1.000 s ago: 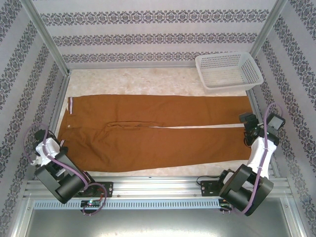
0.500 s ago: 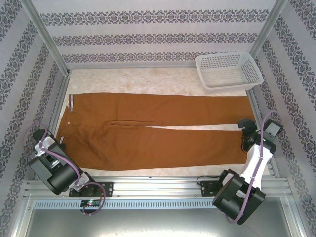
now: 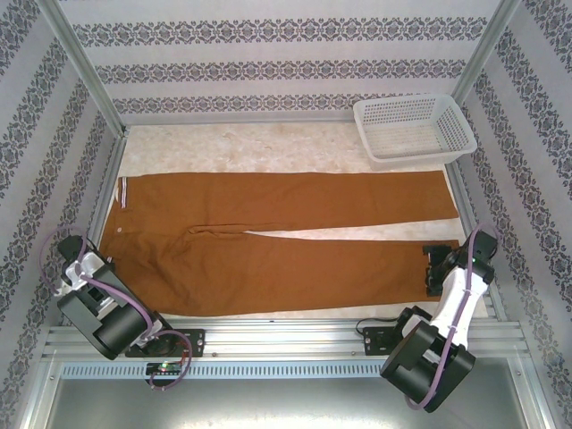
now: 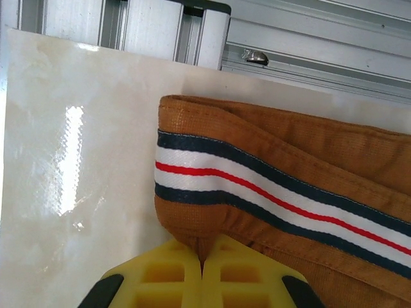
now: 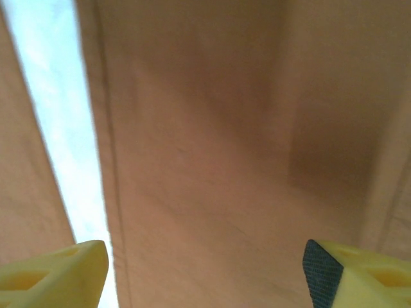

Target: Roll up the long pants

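Well, the rust-brown soft cloth long pants [image 3: 286, 241] lie spread flat across the pale, marble-patterned tabletop [image 3: 268, 147], running side to side. The waist is at the left end and the two cuffs at the right. The legs lie side by side, one farther from the arms and one nearer, and a thin sliver of tabletop shows between them toward the cuffs. The cloth looks smooth, with a short crease where the legs meet. Seen up close from the left wrist, the waistband is turned open and shows a white band with a red stripe down its middle and dark blue edges, stitched into the brown fabric.

The left gripper [image 4: 202, 256] is at the waist end, by the near left corner of the pants. Its yellow fingers are pressed tight together, and a fold of the brown waist edge, just below the striped band, is pinched between them.

The right gripper [image 5: 205, 269] is over the cuff end of the nearer leg, pointing down at the cloth. Its yellow fingers stand wide apart with nothing between them but the brown fabric below, and I cannot tell whether they touch it. The strip of tabletop between the legs shows beside one finger.

A white plastic lattice basket [image 3: 416, 152] sits at the far right corner, just beyond the farther leg's cuff.
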{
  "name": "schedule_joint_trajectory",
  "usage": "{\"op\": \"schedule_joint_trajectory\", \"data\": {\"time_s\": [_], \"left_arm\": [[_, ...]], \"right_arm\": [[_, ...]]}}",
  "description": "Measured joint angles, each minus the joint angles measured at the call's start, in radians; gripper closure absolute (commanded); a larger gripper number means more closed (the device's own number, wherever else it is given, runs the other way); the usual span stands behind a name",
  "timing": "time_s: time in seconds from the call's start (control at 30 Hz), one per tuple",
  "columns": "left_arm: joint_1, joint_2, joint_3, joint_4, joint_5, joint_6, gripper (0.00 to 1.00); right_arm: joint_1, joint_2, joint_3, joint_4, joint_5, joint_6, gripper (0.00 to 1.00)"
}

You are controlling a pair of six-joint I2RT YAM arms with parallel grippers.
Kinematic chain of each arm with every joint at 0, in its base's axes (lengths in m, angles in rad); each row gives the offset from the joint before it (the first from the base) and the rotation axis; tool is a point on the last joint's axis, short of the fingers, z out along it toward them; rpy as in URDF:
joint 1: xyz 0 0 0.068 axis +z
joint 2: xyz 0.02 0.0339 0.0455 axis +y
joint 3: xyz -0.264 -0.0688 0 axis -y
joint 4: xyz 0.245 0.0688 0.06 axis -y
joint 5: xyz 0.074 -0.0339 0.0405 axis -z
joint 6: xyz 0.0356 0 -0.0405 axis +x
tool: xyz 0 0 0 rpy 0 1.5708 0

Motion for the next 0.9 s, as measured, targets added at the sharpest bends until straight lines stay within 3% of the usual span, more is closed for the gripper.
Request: {"op": "schedule_joint_trajectory", "data": {"time_s": [0.17, 0.57, 0.67, 0.8, 0.9], "left_arm": [[0.0, -0.01, -0.002, 0.0, 0.023, -0.006, 1.0], [0.0, -0.092, -0.035, 0.007, 0.071, -0.052, 1.0], [0.0, -0.1, -0.035, 0.006, 0.075, -0.057, 1.0], [0.0, -0.1, -0.032, 0.0, 0.075, -0.057, 1.0], [0.0, -0.107, -0.032, -0.003, 0.076, -0.057, 1.0]], "right_arm": [[0.0, 0.0, 0.018, -0.114, 0.065, 0.009, 0.23], [0.0, 0.1, -0.05, -0.105, 0.132, 0.018, 0.26], [0.0, 0.146, -0.054, -0.074, 0.162, 0.011, 0.34], [0.0, 0.208, -0.052, -0.028, 0.191, -0.01, 0.63], [0.001, 0.247, -0.035, -0.051, 0.211, -0.016, 0.62]]}}
